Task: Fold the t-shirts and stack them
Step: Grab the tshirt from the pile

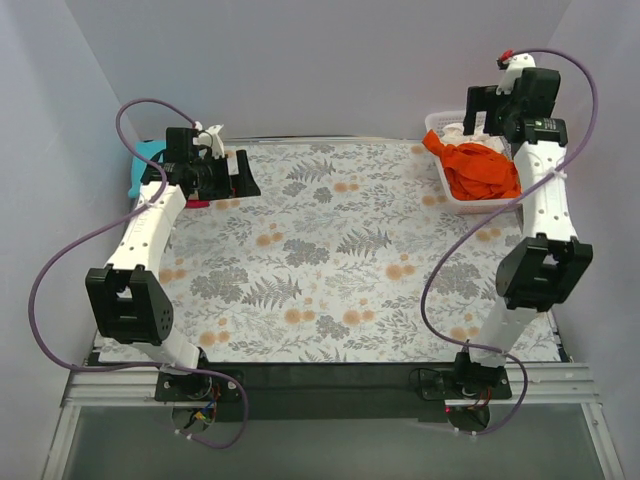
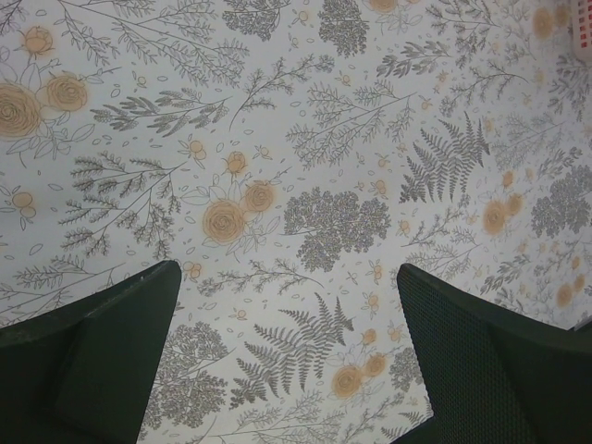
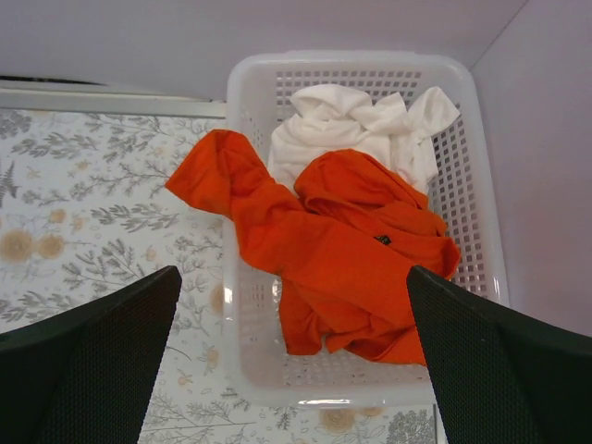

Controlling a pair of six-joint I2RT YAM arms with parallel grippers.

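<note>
T-shirts: the orange t-shirt [image 3: 342, 250] is heaped in the lattice basket [image 3: 351, 58] at the floral surface's [image 1: 330, 260] far right corner, one part draped over the rim. The white t-shirt [image 3: 351, 125] is bunched behind it. The teal t-shirt [image 1: 150, 160] and crimson t-shirt [image 1: 198, 203] are glimpsed far left, beside the left gripper [image 2: 287, 270] — it and the right gripper [image 3: 293, 273] are held wide, empty.

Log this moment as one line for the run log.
left gripper: open, empty, over floral cloth | right gripper: open, empty, above basket | orange t-shirt: in basket, draped over rim | white t-shirt: in basket
</note>
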